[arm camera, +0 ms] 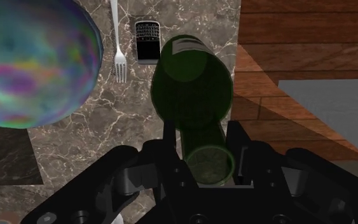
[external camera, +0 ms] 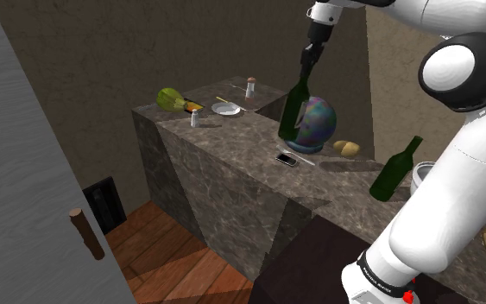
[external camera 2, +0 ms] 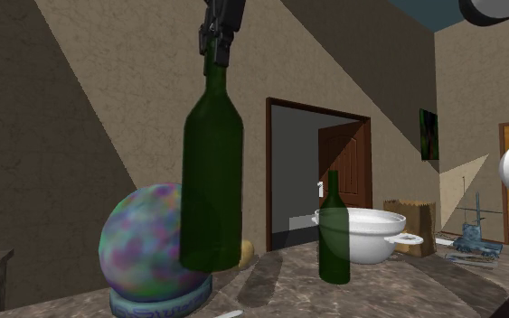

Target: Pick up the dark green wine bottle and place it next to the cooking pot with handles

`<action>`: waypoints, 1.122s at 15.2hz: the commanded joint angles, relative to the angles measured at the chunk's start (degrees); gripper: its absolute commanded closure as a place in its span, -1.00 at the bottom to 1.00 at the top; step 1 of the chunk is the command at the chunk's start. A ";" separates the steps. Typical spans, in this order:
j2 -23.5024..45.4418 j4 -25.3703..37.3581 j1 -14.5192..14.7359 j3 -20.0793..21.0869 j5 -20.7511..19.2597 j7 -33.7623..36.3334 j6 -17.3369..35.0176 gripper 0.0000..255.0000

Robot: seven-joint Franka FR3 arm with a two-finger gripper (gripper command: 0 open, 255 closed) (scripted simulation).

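Wine bottle (external camera 2: 212,181): dark green, translucent, likely heavy, slippery, breakable.
Hold: pincer (external camera 2: 217,50) clamped on its neck.

Arm raised, wrist pointing down — end effector (external camera: 308,60) clamped on the neck of the wine bottle (external camera: 295,108).

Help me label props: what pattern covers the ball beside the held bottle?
Mottled purple, green and blue blotches cover the ball; clearest in wrist view.

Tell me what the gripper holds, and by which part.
The gripper holds the dark green wine bottle by the top of its neck, jaws shut on it.
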 commanded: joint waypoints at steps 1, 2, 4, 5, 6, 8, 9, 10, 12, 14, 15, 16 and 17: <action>0.77 2.56 -0.18 -0.12 0.32 -0.13 -1.84 1.00; 1.17 3.86 -0.28 -0.18 0.49 -0.19 -2.77 1.00; 2.06 6.57 -0.51 -0.32 0.87 -0.34 -4.67 1.00; 2.55 7.98 -0.64 -0.39 1.08 -0.42 -5.64 1.00; 1.72 6.98 -1.20 -0.88 0.87 -1.54 -5.46 1.00; 0.28 5.27 -2.36 -1.91 0.49 -3.86 -5.22 1.00; -0.33 4.56 -2.96 -2.45 0.33 -5.05 -5.14 1.00; -0.88 3.94 -3.56 -3.02 0.19 -6.26 -5.08 1.00; -1.76 2.97 -4.83 -4.19 -0.02 -8.75 -5.05 1.00; -2.36 2.34 -6.17 -5.41 -0.14 -11.34 -5.11 1.00; -2.55 2.15 -6.82 -6.08 -0.15 -12.67 -5.16 1.00; -2.67 2.05 -7.50 -6.75 -0.13 -14.02 -5.24 1.00; -2.72 2.02 -8.18 -7.46 -0.08 -15.40 -5.34 1.00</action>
